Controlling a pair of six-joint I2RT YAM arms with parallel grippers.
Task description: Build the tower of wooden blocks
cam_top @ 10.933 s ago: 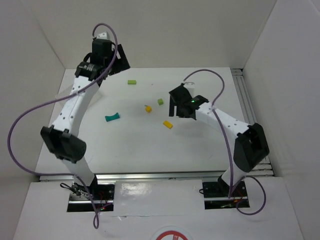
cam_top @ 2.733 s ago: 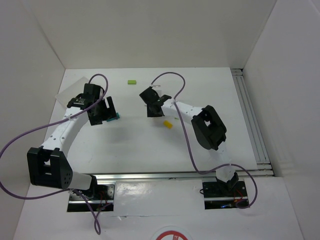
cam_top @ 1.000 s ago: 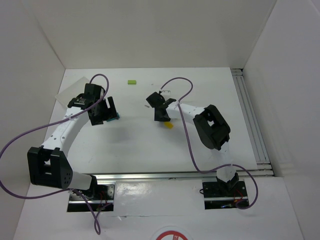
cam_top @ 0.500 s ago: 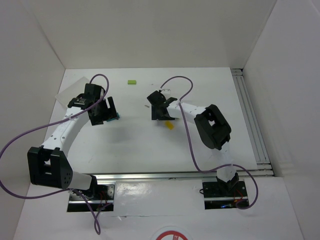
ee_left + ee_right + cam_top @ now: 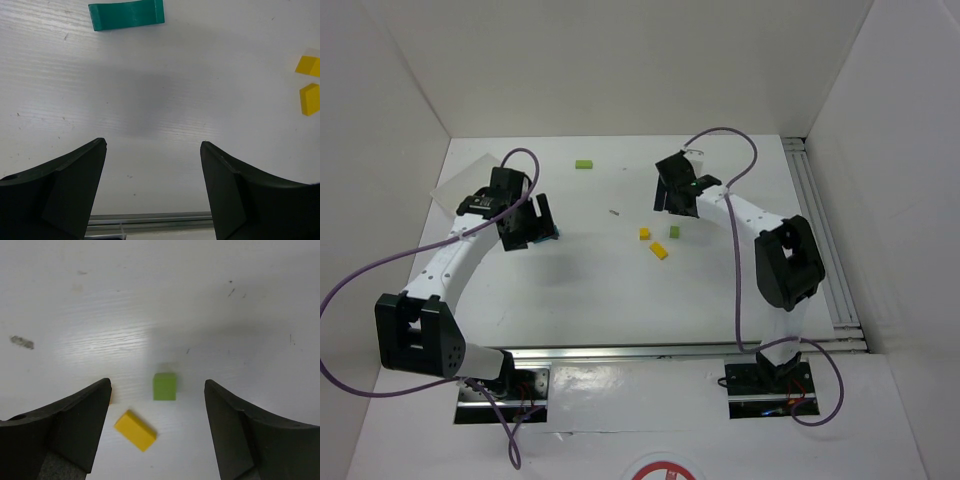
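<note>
A small yellow block (image 5: 645, 233) and a light green block (image 5: 674, 231) stand apart on the white table, with a gap between them. In the right wrist view the green block (image 5: 165, 386) sits just beyond my open right gripper (image 5: 157, 383), which holds nothing. That gripper (image 5: 667, 200) hovers just behind the pair. The teal arch (image 5: 126, 15) lies flat on the table ahead of my open, empty left gripper (image 5: 152, 144). From above, the left gripper (image 5: 533, 228) covers most of the arch (image 5: 554, 236).
A flat yellow block (image 5: 659, 250) lies in front of the pair, also seen as the yellow block (image 5: 135, 430) between my right fingers. Another green block (image 5: 583, 164) rests at the back. A pale tray (image 5: 460, 180) lies far left. White walls enclose the table.
My right gripper has opened and drawn back toward the far right, uncovering the yellow and green blocks on the table. The left arm has moved down toward the teal arch.
</note>
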